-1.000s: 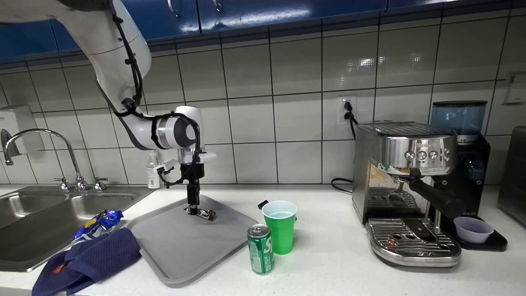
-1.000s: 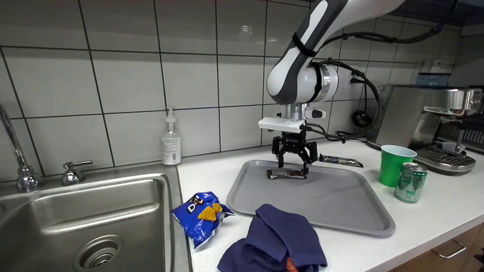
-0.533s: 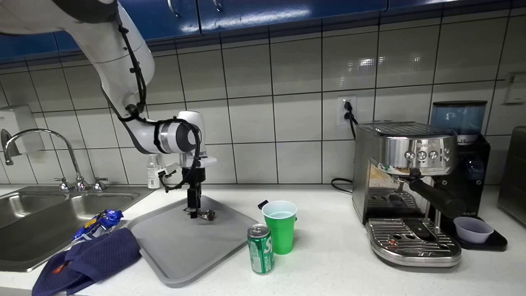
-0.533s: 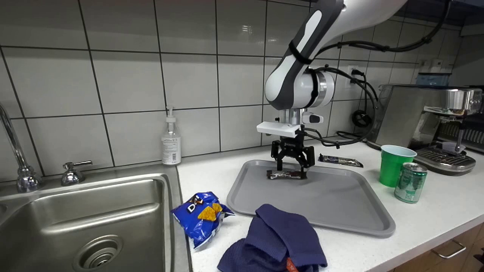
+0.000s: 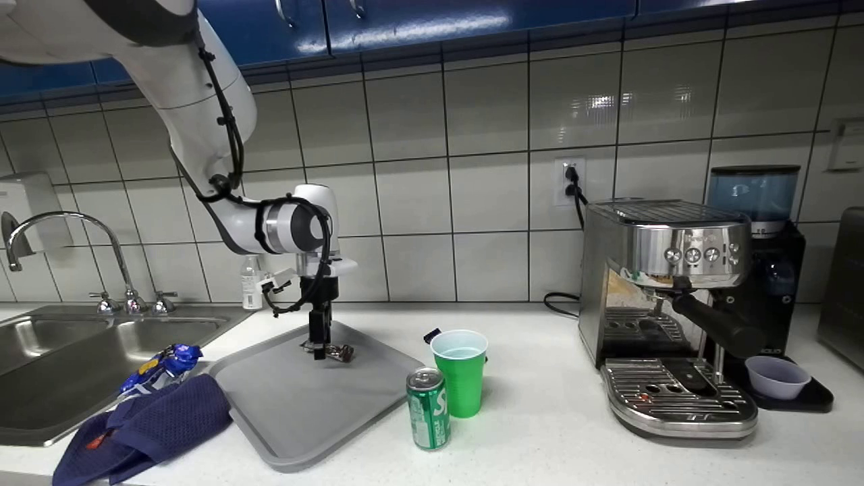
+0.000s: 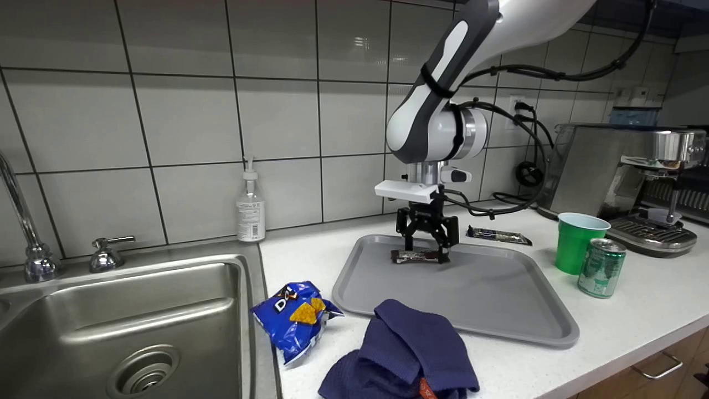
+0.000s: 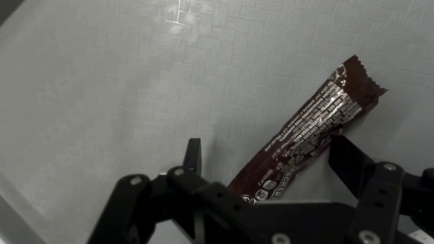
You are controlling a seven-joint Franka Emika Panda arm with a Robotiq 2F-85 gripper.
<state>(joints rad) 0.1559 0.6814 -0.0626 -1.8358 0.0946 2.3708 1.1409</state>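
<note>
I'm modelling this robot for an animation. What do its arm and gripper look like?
The rounded arm is white with dark grey sections, black straps and black cables looping outside it. Lower down are a silvery collar and a white boxy piece. The gripper is black and angular, with two jointed fingers and pale, round screw heads.

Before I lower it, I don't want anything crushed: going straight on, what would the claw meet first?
Probably the tray: the claw points down, open, astride the bar. One fingertip looks close enough to graze the bar; depth is unclear.
</note>
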